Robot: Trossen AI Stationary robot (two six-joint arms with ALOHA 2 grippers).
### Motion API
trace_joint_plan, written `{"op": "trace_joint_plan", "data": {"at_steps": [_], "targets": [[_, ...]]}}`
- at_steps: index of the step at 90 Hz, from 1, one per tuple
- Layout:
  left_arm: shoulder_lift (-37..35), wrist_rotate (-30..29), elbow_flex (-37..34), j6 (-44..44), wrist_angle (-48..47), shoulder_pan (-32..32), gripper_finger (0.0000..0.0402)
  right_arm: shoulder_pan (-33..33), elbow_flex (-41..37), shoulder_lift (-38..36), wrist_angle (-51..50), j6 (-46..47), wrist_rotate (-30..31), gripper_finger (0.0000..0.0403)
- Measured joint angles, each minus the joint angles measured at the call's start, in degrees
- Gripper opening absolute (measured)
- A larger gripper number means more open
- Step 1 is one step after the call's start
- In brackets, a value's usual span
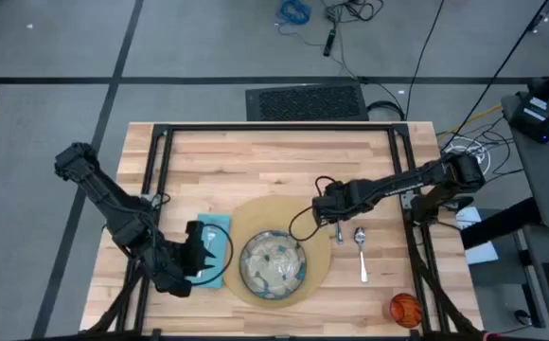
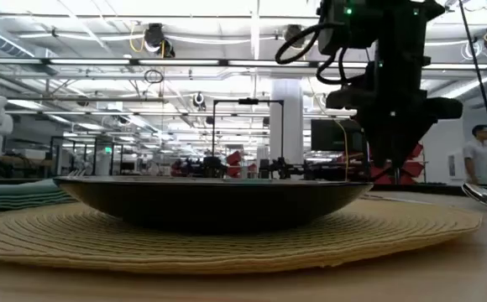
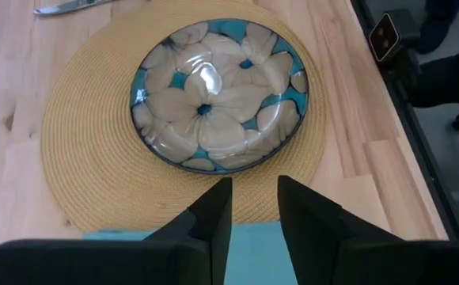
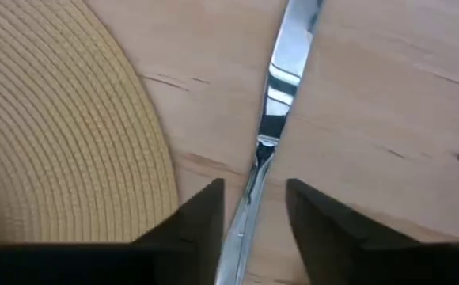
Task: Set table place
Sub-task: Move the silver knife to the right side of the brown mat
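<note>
A round tan placemat [image 1: 279, 248] lies on the table [image 1: 256, 152]. On it rests a round dish [image 3: 220, 93] with a teal and cream flower pattern. A teal napkin [image 1: 213, 248] lies flat to the placemat's left, and my left gripper [image 3: 253, 207] stands open over its edge with nothing between the fingers. A silver knife [image 4: 281, 75] lies flat on the wood just right of the placemat. My right gripper [image 4: 253, 207] is open, pointing down, one finger on either side of the knife's handle with a gap to each.
A silver spoon [image 1: 362, 252] lies right of the knife. A small orange cup [image 1: 404, 308] stands near the table's front right corner. The far half of the table shows bare wood. Black frame rails [image 1: 161, 161] run along the table's left and right sides.
</note>
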Motion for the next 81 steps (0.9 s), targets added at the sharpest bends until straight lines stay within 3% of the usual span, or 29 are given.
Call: {"op": "trace_joint_plan", "data": {"at_steps": [18,81], "targets": [[0.0,0.0,0.0,0.0,0.0,0.0,0.0088,-0.3,-3.7,0.0,3.0,0.2,0.0,0.0174],[0.0,0.0,0.0,0.0,0.0,0.0,0.0088,-2.8,-4.9,4.8,7.9,-1.4,-1.9,0.0121]]}}
